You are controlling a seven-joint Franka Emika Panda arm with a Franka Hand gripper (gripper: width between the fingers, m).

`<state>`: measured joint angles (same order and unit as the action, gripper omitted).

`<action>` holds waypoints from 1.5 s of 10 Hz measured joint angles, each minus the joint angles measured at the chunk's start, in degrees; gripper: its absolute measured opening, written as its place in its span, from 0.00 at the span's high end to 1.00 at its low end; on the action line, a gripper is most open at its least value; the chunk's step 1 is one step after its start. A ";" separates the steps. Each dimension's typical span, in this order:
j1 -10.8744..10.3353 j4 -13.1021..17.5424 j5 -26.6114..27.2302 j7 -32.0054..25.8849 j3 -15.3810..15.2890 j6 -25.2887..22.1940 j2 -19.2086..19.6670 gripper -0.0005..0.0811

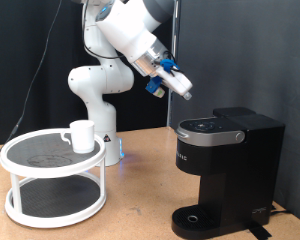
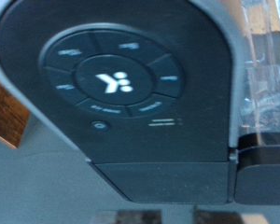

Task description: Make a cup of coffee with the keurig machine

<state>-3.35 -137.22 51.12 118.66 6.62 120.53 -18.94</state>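
Hovering gripper [image 1: 183, 91] seen above tall matte-black keurig machine [image 1: 225, 165] w/ lid down; jaw state can't be told; white ceramic cup [image 1: 82, 135] parked on white round rack [image 1: 55, 180]; brown wood tabletop [image 1: 140, 205], black curtain backdrop [image 1: 250, 50].

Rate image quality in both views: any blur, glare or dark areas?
Exterior view: evenly lit and sharp; the gripper hangs above the coffee maker, the mug reads clearly on the white stand. Wrist view: soft, slightly blurred close-up of the coffee maker's control panel; dark, button labels unreadable, faint sheen along the silver edge.
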 joint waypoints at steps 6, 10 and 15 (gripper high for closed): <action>0.33 -5.68 0.38 -2.32 2.73 -3.06 -6.45 0.99; 2.87 -9.01 -2.33 -3.31 7.94 -9.63 -12.40 0.99; 6.83 -8.23 -11.07 -2.29 11.52 -18.95 -14.43 0.99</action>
<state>3.48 -145.46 40.05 116.37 18.14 101.58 -33.37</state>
